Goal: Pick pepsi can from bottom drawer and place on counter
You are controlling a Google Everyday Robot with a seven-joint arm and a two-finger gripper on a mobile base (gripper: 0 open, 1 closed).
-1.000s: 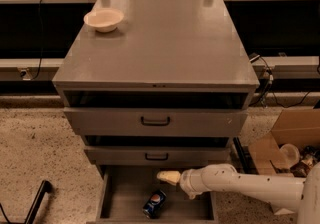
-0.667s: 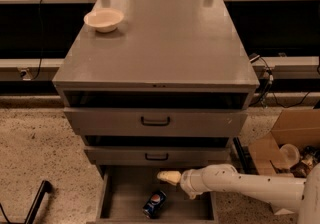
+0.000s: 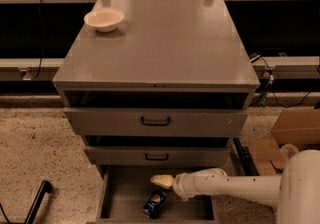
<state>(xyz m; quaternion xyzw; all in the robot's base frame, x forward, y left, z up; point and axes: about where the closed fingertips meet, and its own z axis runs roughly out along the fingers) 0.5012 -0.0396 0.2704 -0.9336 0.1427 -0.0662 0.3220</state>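
A: Where do we locate the small blue aluminium pepsi can (image 3: 154, 204)?
B: We find it lying tilted on the floor of the pulled-out deep grey bottom drawer (image 3: 114, 203), near the front.
A: And the cream-tipped gripper (image 3: 161, 181)?
B: It hovers inside that drawer, just above the can. It holds nothing, though we cannot tell whether it is open.

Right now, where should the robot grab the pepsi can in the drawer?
Grab the pepsi can round its blue middle, coming down from above: it seems to lie on its side in the walled bottom drawer. The pincer hovers just above it.
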